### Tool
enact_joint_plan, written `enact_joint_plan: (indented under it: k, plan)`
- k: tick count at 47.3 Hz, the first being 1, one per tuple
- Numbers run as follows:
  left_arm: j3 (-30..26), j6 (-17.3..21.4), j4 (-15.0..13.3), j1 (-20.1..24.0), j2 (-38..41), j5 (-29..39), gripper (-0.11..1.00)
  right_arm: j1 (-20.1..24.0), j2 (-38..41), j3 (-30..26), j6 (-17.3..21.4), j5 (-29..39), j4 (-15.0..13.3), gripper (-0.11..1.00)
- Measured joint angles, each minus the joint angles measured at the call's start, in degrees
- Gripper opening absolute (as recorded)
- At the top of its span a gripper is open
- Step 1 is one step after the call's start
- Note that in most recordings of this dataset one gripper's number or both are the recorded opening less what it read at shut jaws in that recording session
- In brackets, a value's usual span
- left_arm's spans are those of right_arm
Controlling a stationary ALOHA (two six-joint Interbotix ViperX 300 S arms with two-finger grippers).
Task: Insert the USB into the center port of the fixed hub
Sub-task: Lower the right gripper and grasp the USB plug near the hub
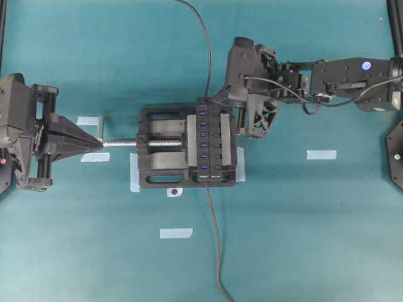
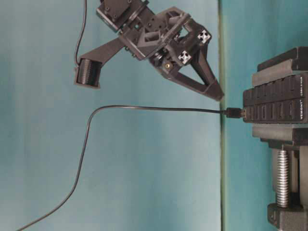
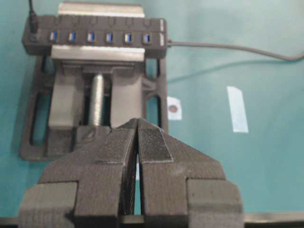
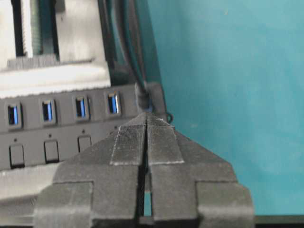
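Note:
The fixed hub is a long black strip clamped in a vise, with a row of blue ports. The USB is plugged into the hub's far end port, and its thin cable runs off the table's far side. The center port is three slots along from it and holds nothing. My right gripper is shut on nothing, its tips just beside the USB. My left gripper is shut and empty at the tip of the vise's screw, facing the hub.
The black vise has a silver screw pointing at my left gripper. The hub's thicker cable leaves its near end toward the table's front edge. Pale tape strips lie on the teal table.

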Motion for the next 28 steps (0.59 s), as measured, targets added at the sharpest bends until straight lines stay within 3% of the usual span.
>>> enact_joint_plan:
  k: [7, 19, 28]
  plan:
    - [0.0, 0.0, 0.0, 0.0, 0.0, -0.09, 0.0, 0.0, 0.0, -0.35, 0.0, -0.18, 0.0, 0.28]
    - [0.0, 0.0, -0.09, 0.0, 0.09, -0.09, 0.0, 0.0, 0.0, -0.7, 0.0, -0.09, 0.0, 0.91]
    - [0.0, 0.0, -0.09, 0.0, 0.09, -0.09, 0.0, -0.09, 0.53, -0.88, 0.0, -0.53, 0.0, 0.85]
